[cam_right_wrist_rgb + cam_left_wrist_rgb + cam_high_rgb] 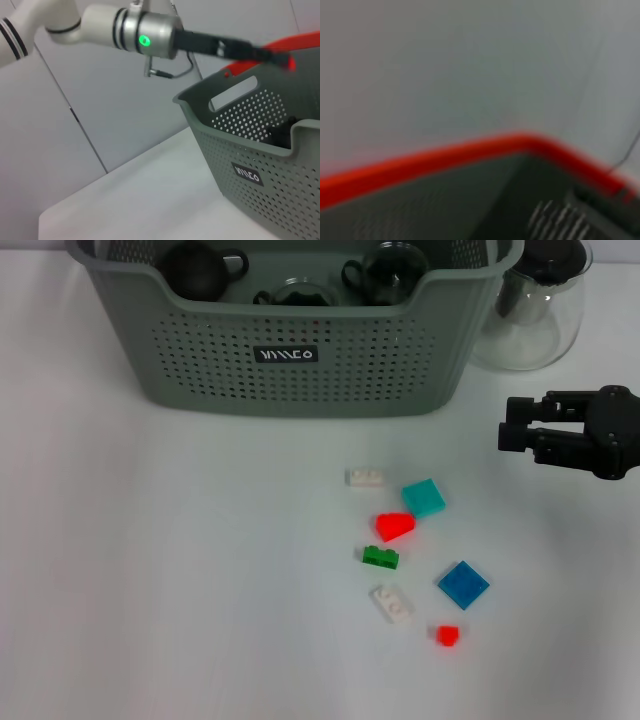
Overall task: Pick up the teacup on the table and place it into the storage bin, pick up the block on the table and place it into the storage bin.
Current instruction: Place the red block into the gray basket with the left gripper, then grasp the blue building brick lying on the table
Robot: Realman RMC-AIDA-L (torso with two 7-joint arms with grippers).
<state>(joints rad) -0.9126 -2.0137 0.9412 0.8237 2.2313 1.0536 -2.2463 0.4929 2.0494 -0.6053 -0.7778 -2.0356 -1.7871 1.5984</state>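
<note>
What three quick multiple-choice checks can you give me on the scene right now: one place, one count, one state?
1. Where is the right claw?
A. Inside the bin
B. Over the table, right of the blocks
C. Resting on the green block

2. How many blocks lie on the table?
A. Five
B. Nine
C. Seven

3. How is the storage bin?
A. Upright, with dark teacups inside
B. Tipped over
C. Upright and empty

Answers: 1 B, the head view shows it off to the right, apart from the blocks. 2 C, two white, two red, one teal, green, blue. 3 A, cups show above its rim.
</note>
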